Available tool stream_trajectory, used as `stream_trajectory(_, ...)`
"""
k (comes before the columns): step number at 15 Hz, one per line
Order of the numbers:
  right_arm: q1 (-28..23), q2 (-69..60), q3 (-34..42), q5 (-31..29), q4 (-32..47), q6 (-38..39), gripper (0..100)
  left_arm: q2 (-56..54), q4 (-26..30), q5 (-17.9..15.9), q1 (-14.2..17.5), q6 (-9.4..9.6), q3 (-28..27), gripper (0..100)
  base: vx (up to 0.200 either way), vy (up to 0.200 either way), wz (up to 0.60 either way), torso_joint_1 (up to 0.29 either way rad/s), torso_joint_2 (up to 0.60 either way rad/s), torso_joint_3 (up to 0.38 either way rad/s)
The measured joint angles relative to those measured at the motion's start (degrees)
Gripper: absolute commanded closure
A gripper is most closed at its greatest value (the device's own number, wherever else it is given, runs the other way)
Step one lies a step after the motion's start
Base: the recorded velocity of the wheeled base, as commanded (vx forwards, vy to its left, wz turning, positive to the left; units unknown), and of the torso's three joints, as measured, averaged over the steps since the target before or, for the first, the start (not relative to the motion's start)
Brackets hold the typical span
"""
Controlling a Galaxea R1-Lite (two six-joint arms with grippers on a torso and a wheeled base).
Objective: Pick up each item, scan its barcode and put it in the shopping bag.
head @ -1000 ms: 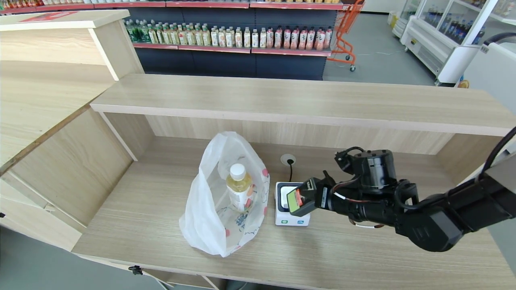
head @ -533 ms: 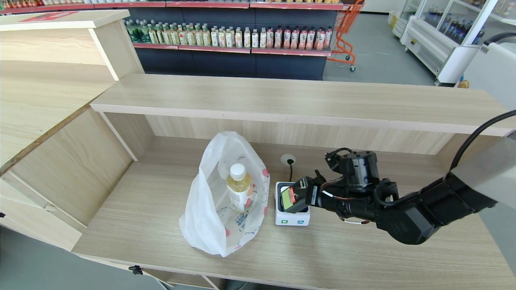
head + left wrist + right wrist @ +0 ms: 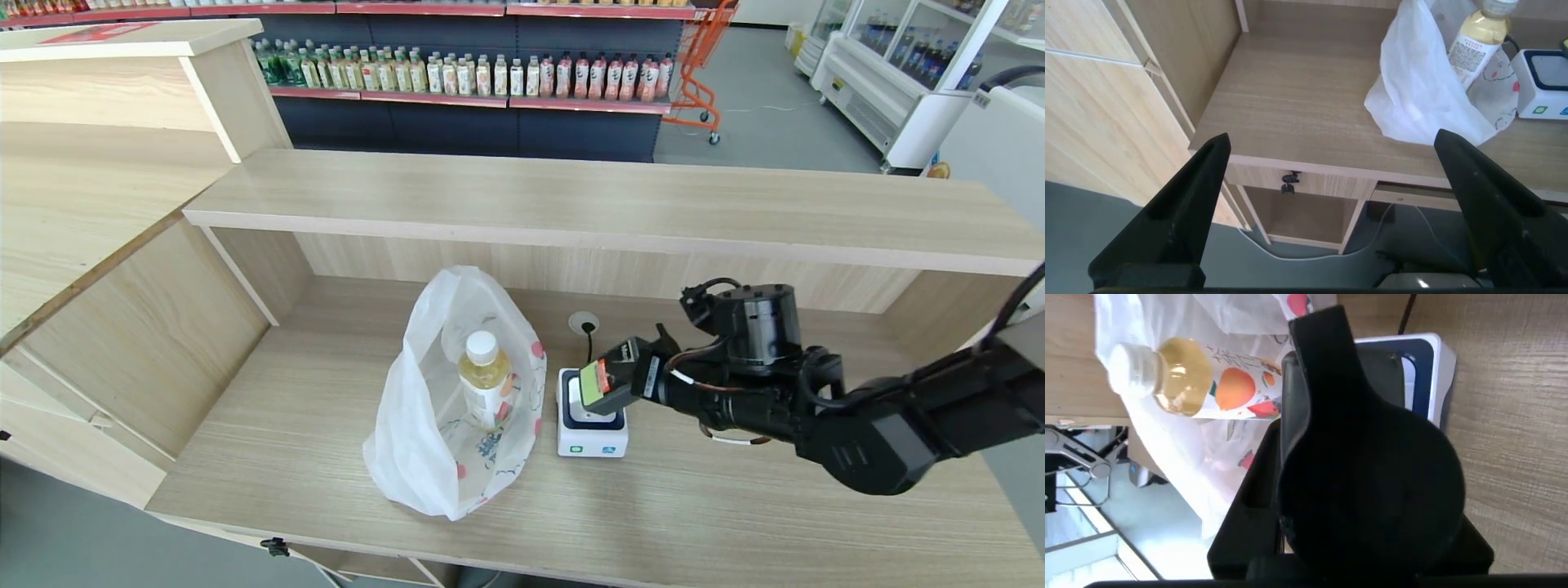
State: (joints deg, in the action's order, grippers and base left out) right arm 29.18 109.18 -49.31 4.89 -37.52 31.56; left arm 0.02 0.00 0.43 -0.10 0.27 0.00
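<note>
Item, small green/red pack, is clamped in right hand just above scanner on tabletop, beside shopping bag w/ bottle inside. For a good scan, prob. best to tilt barcode side toward scanner window, hold level & steady, no extra squeeze. Left hand spread apart, empty, off tabletop's near edge.

The shopping bag opens upward, 1 bottle inside. Just right, the right gripper and its item hang over the scanner. Bare counter lies left and near.
</note>
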Motion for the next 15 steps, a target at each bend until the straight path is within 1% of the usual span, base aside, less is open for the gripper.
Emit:
stream_trajectory(4,-0.24,-12.81,2.21,0.39,9.12,0.54,100,0.0,0.0,-0.02,0.1,0.05,0.0,0,0.0,0.2,0.0,-0.001,0.0,0.002)
stream_trajectory(6,-0.28,-16.98,4.52,0.48,10.97,0.68,100,0.0,0.0,0.0,-0.09,0.13,-0.02,0,0.0,0.2,0.0,0.022,0.0,0.0)
stream_trajectory(8,-0.13,-18.8,5.85,0.57,10.9,0.67,100,0.0,0.0,0.0,0.0,0.13,-0.02,0,0.0,0.2,0.0,-0.007,0.0,0.0)
stream_trajectory(13,2.47,-15.98,6.16,-0.13,10.79,-1.65,100,0.0,0.0,0.04,0.05,0.11,0.0,0,0.0,0.0,0.0,0.0,0.0,0.0)
stream_trajectory(15,3.8,-13.48,6.35,-1.63,10.92,-1.89,100,0.0,0.0,0.01,0.15,0.09,0.0,0,0.0,0.0,0.0,0.0,0.0,0.0)
